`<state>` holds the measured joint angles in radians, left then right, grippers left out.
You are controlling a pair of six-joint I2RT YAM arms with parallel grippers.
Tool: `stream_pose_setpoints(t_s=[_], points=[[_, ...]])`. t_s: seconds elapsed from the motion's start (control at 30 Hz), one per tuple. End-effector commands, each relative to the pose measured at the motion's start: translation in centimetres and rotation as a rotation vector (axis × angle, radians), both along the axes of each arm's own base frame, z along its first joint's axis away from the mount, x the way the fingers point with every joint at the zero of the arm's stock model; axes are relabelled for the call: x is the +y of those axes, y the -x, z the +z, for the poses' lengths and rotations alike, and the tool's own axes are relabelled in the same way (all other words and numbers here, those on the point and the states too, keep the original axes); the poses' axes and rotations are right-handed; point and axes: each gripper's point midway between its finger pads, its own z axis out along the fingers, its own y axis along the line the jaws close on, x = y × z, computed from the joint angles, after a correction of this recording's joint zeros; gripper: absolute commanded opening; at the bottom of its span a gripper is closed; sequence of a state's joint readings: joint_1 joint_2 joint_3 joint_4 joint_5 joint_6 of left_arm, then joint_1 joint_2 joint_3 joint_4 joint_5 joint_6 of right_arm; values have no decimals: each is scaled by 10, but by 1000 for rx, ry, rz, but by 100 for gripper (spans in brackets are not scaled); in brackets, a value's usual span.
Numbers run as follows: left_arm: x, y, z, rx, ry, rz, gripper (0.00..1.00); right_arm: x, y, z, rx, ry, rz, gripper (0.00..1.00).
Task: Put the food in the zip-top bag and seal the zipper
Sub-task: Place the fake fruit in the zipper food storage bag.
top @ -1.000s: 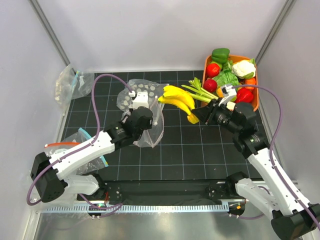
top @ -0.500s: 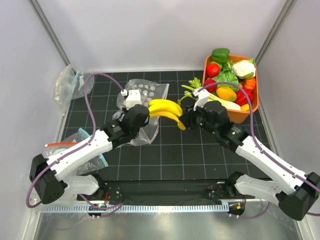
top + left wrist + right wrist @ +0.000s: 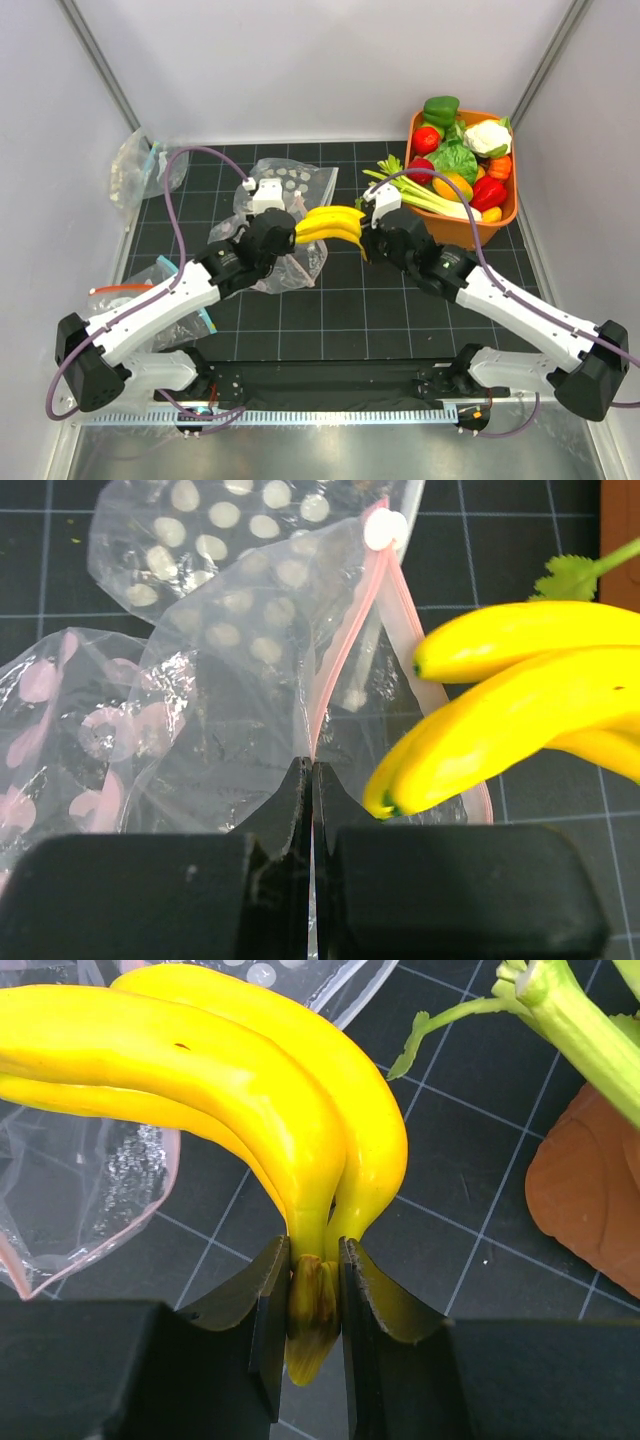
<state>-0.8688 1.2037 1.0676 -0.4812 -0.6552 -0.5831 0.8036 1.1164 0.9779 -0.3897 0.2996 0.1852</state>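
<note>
Two right fingers (image 3: pixel 265 1300) clamping banana bunch (image 3: pixel 230 1080) stem, left fingers (image 3: pixel 290 805) pinched on zipper (image 3: pixel 347 630)

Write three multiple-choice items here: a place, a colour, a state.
1. Where is the banana bunch? A. in the orange bin B. in the right gripper C. inside the bag
2. The zipper of the dotted zip-top bag is: A. blue B. green C. pale pink
3. The left gripper is: A. shut on the bag's mouth edge B. open C. out of view
Answers: 1 B, jaws pinch the bunch's stem; 2 C, left wrist view shows the pink strip; 3 A, jaws closed on the strip.
</note>
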Motion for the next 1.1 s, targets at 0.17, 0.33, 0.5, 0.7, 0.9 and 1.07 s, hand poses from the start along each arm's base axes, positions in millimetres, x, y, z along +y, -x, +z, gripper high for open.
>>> stream_pose_setpoints(t_s=[0.17,0.33,0.5,0.7,0.9,1.07], points=[[-25,8,19,10,79,-125,0,6,-15,24,-142,114,-77,1],[-24,9,19,1,79,-130,0,16,-13,20,-175,200,-72,1],[-20,6,21,-10,58,-113,0,35,-5,16,-201,254,-13,1],[-46,11,15,25,76,-252,0,74,26,17,-227,225,210,1],[-57,19,19,15,122,-326,0,95,48,14,-228,198,355,1],[-67,30,30,-15,197,-410,0,94,52,20,-248,157,373,1]])
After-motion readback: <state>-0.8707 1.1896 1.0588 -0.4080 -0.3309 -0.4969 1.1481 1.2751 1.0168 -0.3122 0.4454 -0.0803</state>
